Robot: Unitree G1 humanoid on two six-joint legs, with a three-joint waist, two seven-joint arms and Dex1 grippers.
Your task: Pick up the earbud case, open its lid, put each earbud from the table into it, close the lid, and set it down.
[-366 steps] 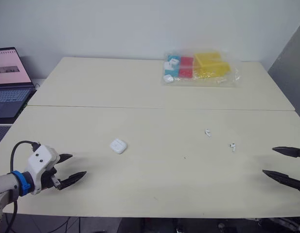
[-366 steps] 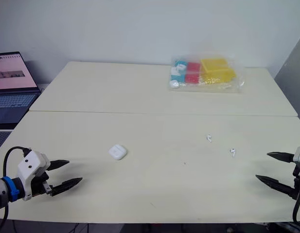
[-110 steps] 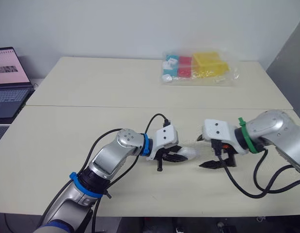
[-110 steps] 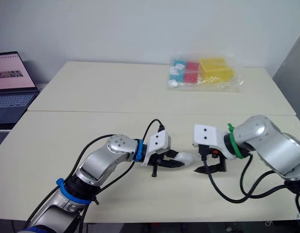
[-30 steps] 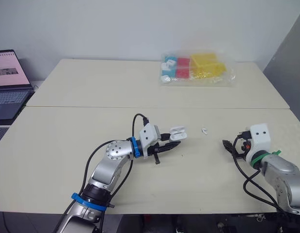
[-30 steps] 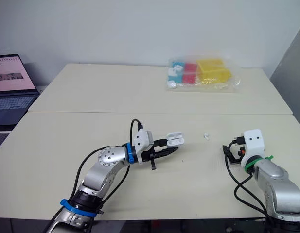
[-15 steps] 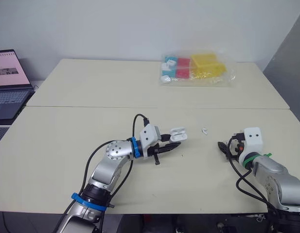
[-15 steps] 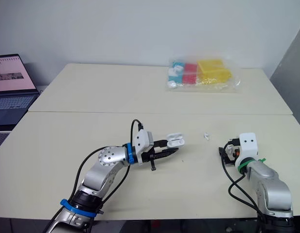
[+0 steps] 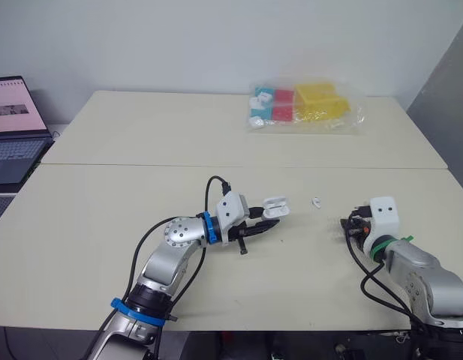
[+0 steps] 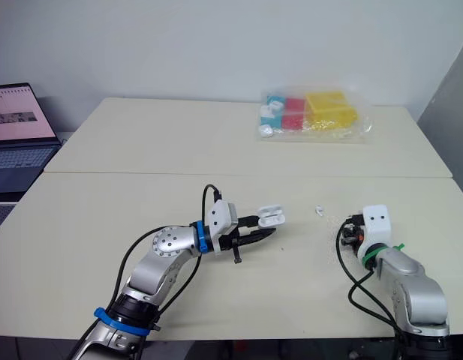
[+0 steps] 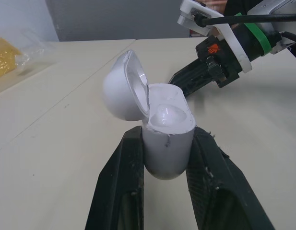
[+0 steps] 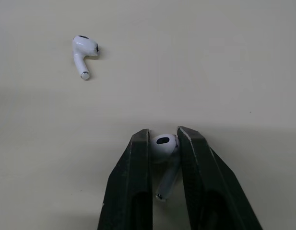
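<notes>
My left gripper (image 9: 270,220) is shut on the white earbud case (image 9: 275,207) and holds it just above the middle of the table; its lid stands open, as the left wrist view shows on the case (image 11: 159,120). To its right lies one white earbud (image 9: 316,202) on the table, also seen as the loose earbud (image 12: 83,53) in the right wrist view. My right gripper (image 12: 163,151) is down at the table with its fingers closed on the other earbud (image 12: 163,147). In the head views the right gripper (image 9: 344,226) sits right of the loose earbud.
A clear plastic bag (image 9: 302,106) with yellow, red and blue items lies at the far side of the table. An open laptop (image 9: 12,127) stands off the table's left end. A seam (image 9: 141,165) runs across the tabletop.
My right gripper has moved a little left toward the loose earbud and its fingers have closed on an earbud. The left gripper has moved right and lifted the now open case off the table.
</notes>
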